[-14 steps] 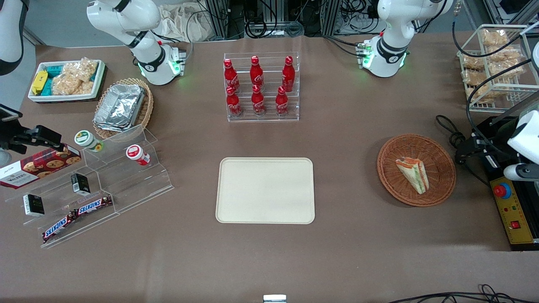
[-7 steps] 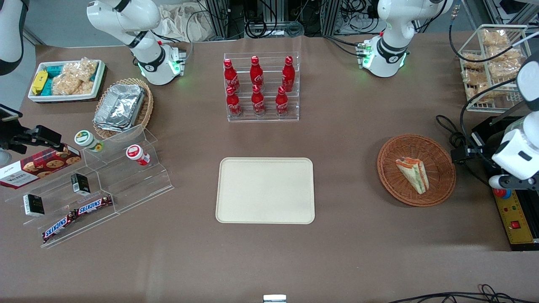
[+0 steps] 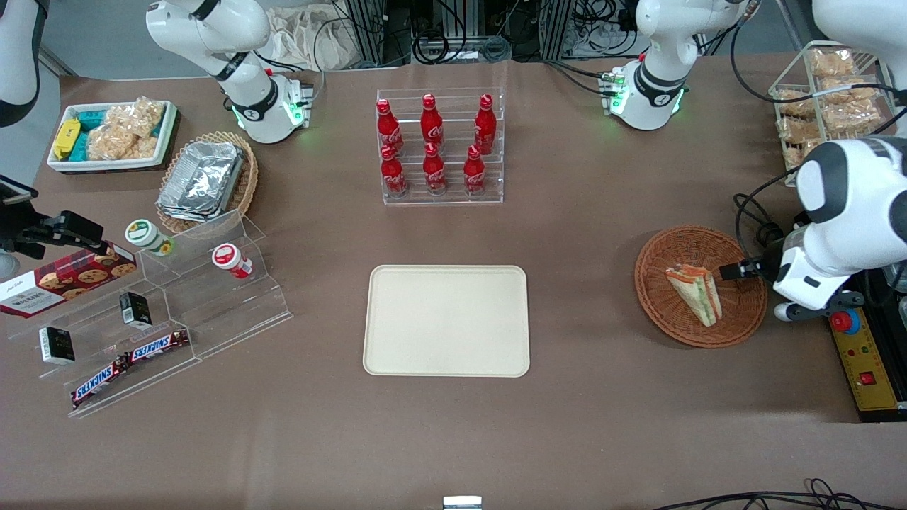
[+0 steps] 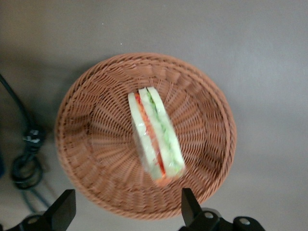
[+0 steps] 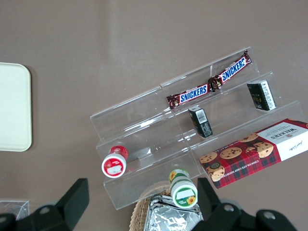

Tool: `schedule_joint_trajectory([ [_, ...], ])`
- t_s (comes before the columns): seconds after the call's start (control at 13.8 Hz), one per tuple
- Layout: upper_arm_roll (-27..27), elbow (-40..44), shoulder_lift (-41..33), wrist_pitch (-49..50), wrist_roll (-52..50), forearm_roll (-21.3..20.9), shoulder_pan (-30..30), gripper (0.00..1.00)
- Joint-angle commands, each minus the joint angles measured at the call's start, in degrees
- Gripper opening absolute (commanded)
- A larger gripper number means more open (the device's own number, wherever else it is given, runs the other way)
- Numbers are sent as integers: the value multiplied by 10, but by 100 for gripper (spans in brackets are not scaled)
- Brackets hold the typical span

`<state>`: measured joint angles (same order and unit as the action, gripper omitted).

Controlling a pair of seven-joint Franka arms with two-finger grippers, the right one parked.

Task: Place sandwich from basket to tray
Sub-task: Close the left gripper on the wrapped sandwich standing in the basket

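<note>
The sandwich point(image 3: 694, 294), a wrapped wedge with orange and green filling, lies in the round reddish-brown basket point(image 3: 666, 319) toward the working arm's end of the table. The cream tray point(image 3: 446, 320) lies bare at the table's middle. My left gripper point(image 3: 737, 271) hovers above the basket's rim on the side away from the tray, and is open and empty. In the left wrist view, the sandwich point(image 4: 155, 137) lies across the middle of the basket point(image 4: 96, 144). The gripper point(image 4: 127, 211) is over the rim, its fingers point(image 4: 190, 207) spread wide apart. An edge of the tray point(image 5: 14, 106) shows in the right wrist view.
A black cable point(image 3: 755, 219) and a yellow control box point(image 3: 861, 354) with a red button lie beside the basket. A wire rack of snack bags point(image 3: 829, 106) stands farther back. A rack of red bottles point(image 3: 439, 145) stands farther back than the tray. An acrylic snack stand point(image 3: 156, 312) is toward the parked arm's end.
My left arm has swung in from the table's end toward the basket, bringing the open gripper over the basket's rim. The sandwich, basket and tray have not moved.
</note>
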<state>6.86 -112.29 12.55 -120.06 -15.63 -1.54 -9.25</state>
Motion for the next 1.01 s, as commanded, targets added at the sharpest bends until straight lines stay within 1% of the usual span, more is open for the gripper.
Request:
schedule_joint_trajectory([
  [0.0,2,-15,20,-58,-75,14,1,99],
  [0.29,2,-49,48,-111,-90,14,0,98],
  [0.58,1,-61,74,-145,-99,14,1,97],
  [0.65,2,-72,74,-158,-99,14,1,92],
  [0.72,2,-80,76,-172,-99,14,1,84],
  [0.8,2,-80,82,-174,-98,14,1,72],
  [0.94,2,-76,80,-169,-98,13,3,42],
])
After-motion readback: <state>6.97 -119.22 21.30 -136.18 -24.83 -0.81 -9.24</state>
